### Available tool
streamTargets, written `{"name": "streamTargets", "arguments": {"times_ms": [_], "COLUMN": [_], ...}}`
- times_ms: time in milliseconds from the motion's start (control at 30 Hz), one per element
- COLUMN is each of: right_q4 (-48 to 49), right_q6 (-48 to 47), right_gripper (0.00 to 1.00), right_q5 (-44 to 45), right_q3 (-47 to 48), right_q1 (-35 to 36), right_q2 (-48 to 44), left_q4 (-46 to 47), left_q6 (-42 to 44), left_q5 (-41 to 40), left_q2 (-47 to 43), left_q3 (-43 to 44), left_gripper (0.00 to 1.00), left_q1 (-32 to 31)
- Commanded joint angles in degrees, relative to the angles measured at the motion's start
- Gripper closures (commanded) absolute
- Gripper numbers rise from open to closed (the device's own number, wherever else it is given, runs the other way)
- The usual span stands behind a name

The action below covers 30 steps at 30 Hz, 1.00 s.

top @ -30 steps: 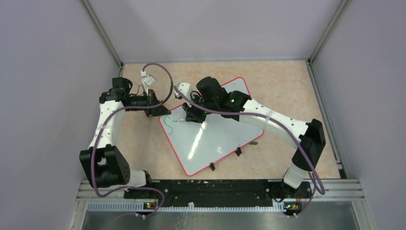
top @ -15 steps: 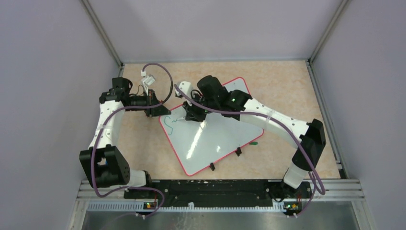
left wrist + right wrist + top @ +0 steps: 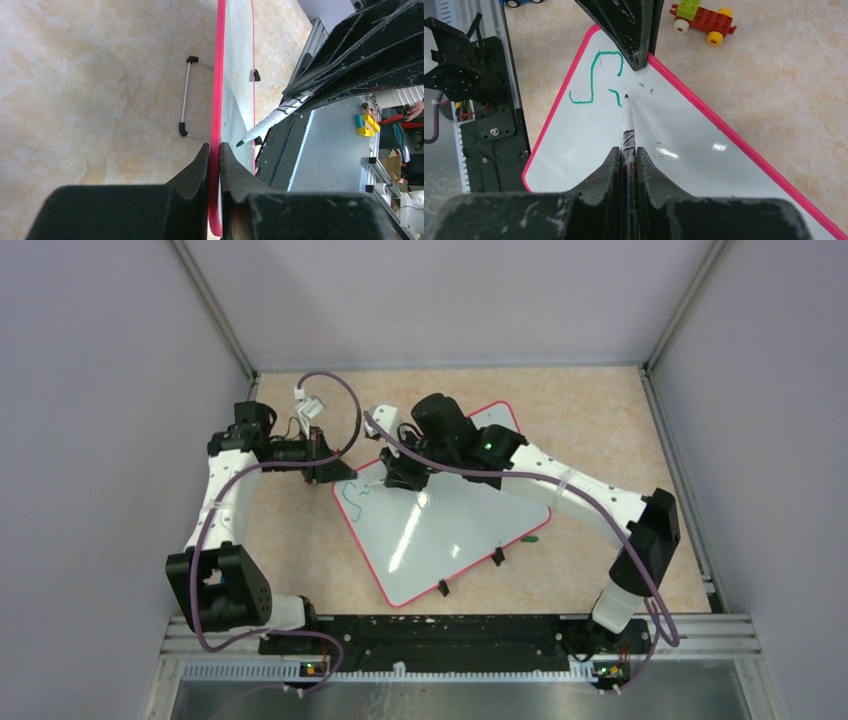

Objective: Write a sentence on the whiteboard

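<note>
Glossy white rectangular whiteboard (image 3: 450,530) with a thin red-pink rim is held tilted and skewed over the beige marbled surface (image 3: 600,420), between the two arms. Its far left corner sits at the left claw (image 3: 214,147).

Left claw: pressed together on the board's red rim, one finger on each face of the edge. Reads as a steadying grip.

Right claw (image 3: 628,152): pinching a slim white whiteboard marker (image 3: 628,130) with a green tip, held along the barrel. The tip is down at the board face, at or just off it; I cannot tell which.

Green writing (image 3: 594,75) so far: a large "S" and the beginning of a second stroke, close to the held corner. Most of the sentence is not yet written.

Handling, my judgement:
- Board looks stiff, thin and light. On this smooth surface it would likely slide or pivot under pen pressure, so it needs an anchor.
- Best hold is the rim at a corner, clear of the writing area. The face is slick, and wet ink would smear.
- Marker barrel is hard, smooth plastic and may twist in the pinch. A hold close to the tip gives better control.
- Light pressure only, since the felt tip can mash.

A red and green toy-brick car (image 3: 701,17) sits on the surface beyond the board, well clear of it.
</note>
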Motion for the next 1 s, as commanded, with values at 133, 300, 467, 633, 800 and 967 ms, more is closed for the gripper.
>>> {"name": "streamTargets", "arguments": {"times_ms": [133, 300, 467, 633, 800, 967], "right_q4": [1.61, 1.31, 0.97, 1.22, 1.45, 1.55], "right_q6": [-0.34, -0.36, -0.52, -0.62, -0.29, -0.22], "right_gripper": [1.00, 1.00, 1.00, 1.00, 1.00, 1.00], "right_q5": [-0.01, -0.21, -0.54, -0.50, -0.67, -0.56], "right_q3": [3.18, 2.11, 0.21, -2.32, -4.69, -6.52], "right_q1": [-0.24, -0.03, 0.54, 0.95, 1.18, 1.31], "right_q2": [1.70, 1.62, 1.02, -0.19, -1.55, -2.80], "left_q4": [0.86, 0.88, 0.94, 0.93, 1.05, 1.13], "left_q6": [0.30, 0.34, 0.31, 0.34, 0.26, 0.15], "left_q5": [-1.48, -1.53, -1.58, -1.65, -1.59, -1.73], "left_q2": [-1.49, -1.44, -1.41, -1.35, -1.32, -1.43], "left_q3": [-0.68, -0.76, -0.75, -0.84, -0.67, -0.82], "left_gripper": [1.00, 1.00, 1.00, 1.00, 1.00, 1.00], "left_q1": [-0.52, -0.56, -0.52, -0.52, -0.52, -0.52]}}
